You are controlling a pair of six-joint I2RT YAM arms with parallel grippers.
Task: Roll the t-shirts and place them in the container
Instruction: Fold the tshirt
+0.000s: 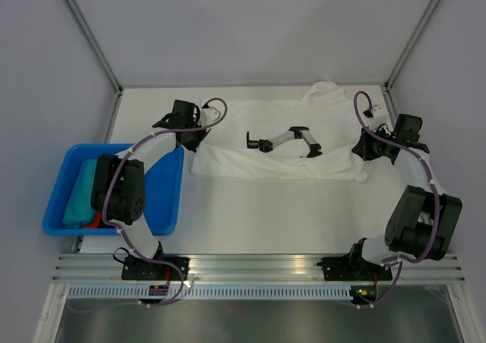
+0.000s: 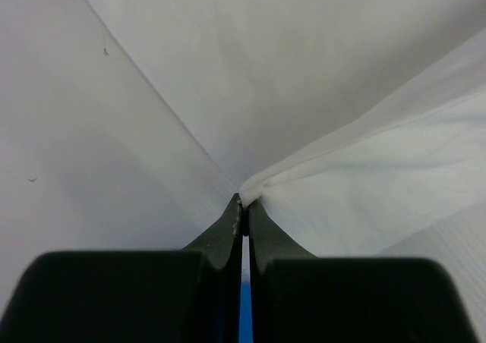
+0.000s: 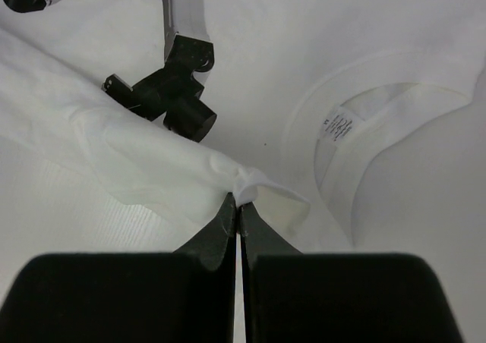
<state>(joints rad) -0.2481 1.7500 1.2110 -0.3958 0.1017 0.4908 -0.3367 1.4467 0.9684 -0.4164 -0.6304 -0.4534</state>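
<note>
Left gripper (image 2: 243, 203) is pinching the white t-shirt (image 1: 228, 157) at its left edge, right gripper (image 3: 238, 199) is pinching a fold near the collar (image 3: 357, 73)

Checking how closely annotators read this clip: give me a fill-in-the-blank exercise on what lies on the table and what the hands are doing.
1. The left hand and the right hand are each ____ on the flat white cloth t-shirt.
2. The rolled teal cloth lies in a plastic bin coloured ____.
3. That bin stands on the robot's ____ side.
Missing words: shut; blue; left.
</note>
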